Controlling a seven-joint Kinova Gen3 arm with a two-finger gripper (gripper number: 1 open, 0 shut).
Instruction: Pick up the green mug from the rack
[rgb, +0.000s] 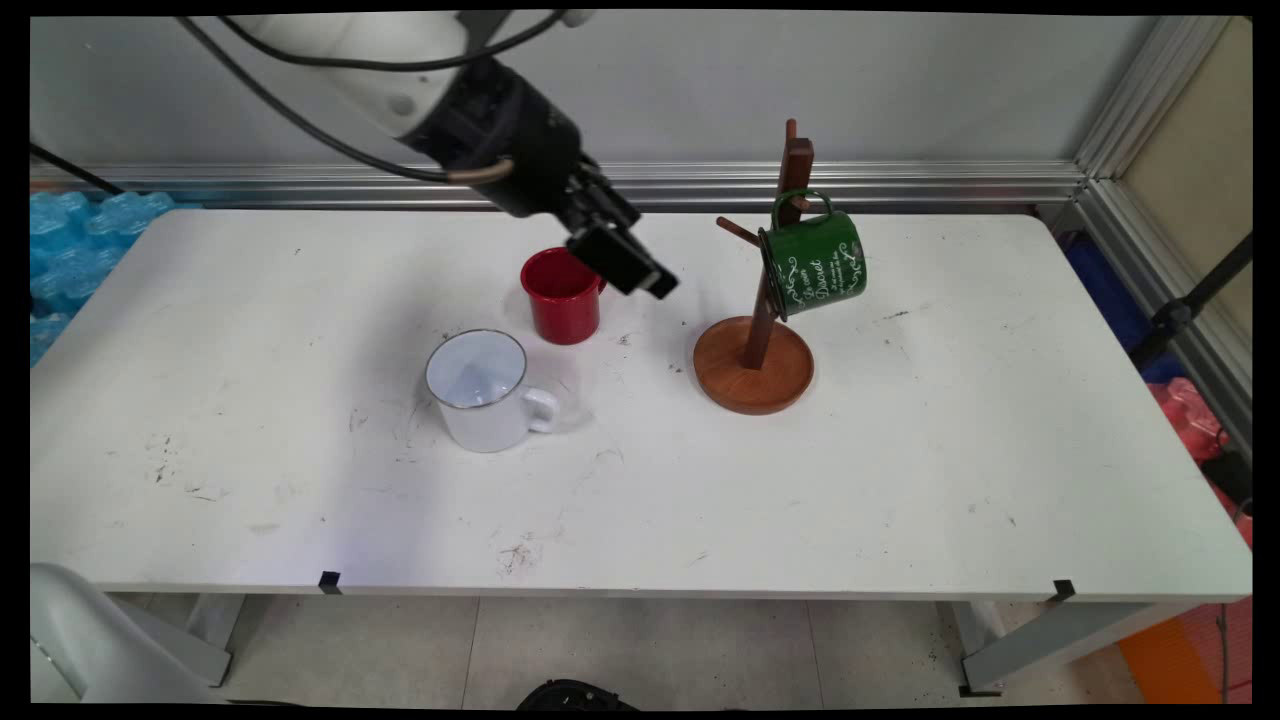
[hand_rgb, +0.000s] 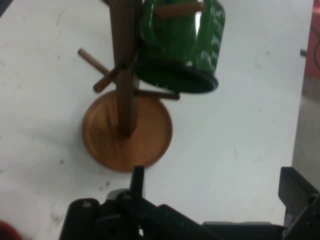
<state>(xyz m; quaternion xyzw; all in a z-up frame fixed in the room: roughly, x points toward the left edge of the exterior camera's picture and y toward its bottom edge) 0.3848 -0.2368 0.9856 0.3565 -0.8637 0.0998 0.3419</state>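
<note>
Above the red mug (rgb: 562, 296), the hand (rgb: 640, 272) hovers, spread, holding nothing.

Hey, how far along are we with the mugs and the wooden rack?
Done: the green mug hangs on the wooden rack. In hand: nothing; the hand hovers open and empty between the red mug and the rack. Left, apparently: the red mug and the white mug stand on the table.
</note>
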